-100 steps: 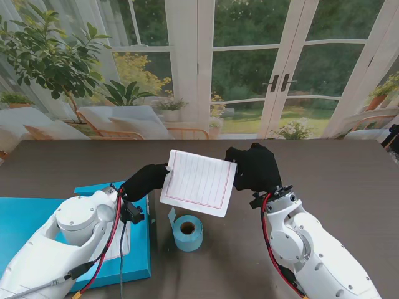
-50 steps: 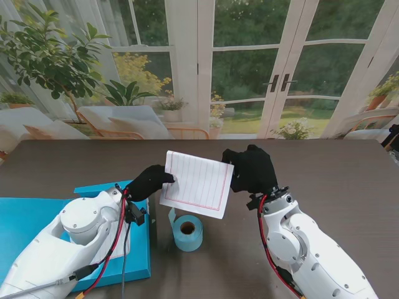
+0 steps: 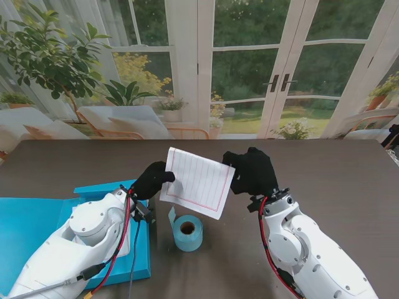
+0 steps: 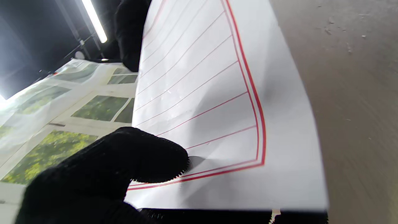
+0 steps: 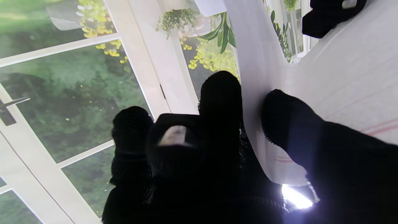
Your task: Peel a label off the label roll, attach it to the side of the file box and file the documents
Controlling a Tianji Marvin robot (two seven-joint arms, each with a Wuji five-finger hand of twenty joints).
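1. We hold the ruled sheet (image 3: 198,182) clear of the table (image 3: 349,187), our left hand (image 3: 153,180) pinching its nine o'clock edge and our right hand (image 3: 250,171) gripping its three o'clock edge, likely to keep it flat for filing.
2. The label roll (image 3: 187,232) stands at six o'clock of the sheet; the blue file box (image 3: 37,218) lies at eight o'clock.
3. Against a second earlier, the left hand sits closer in and the sheet tilts more steeply.
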